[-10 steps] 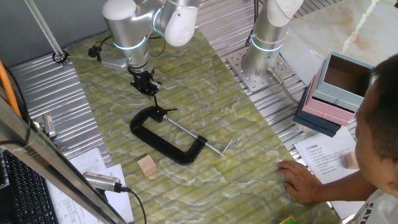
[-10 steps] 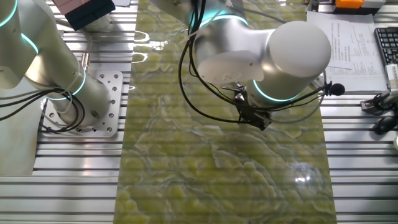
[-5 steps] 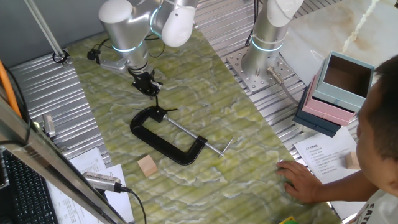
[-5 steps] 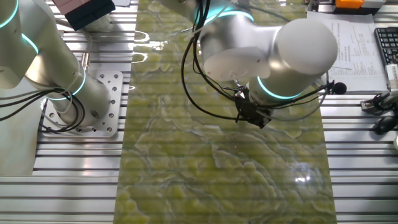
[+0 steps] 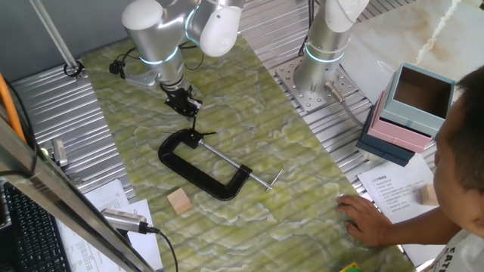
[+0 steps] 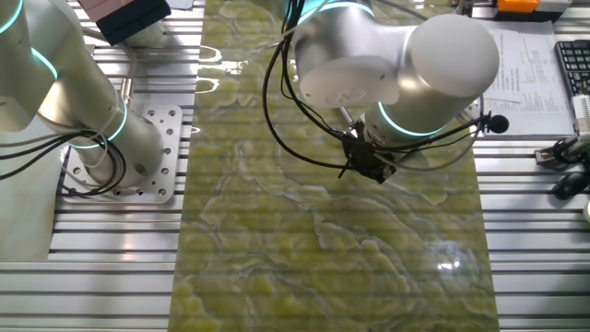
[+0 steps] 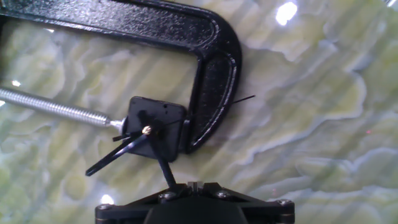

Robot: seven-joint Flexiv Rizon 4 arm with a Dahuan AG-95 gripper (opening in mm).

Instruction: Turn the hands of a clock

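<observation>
gripper (image 5: 193,113) above hub, far-left of clamp (image 5: 203,164) | hands (image 7: 134,146): long one lies low-left in hand view | gripper state: can't tell

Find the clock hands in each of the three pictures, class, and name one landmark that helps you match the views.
One fixed view: the hands sit as a small dark tuft at the upper end of the black C-clamp, just below the gripper.
The other fixed view: only the tip of one hand shows, just left of the gripper; the arm covers the rest.
Hand view: the hands are left of centre, in the clamp's jaw.
Shared landmark: the black C-clamp.
</observation>
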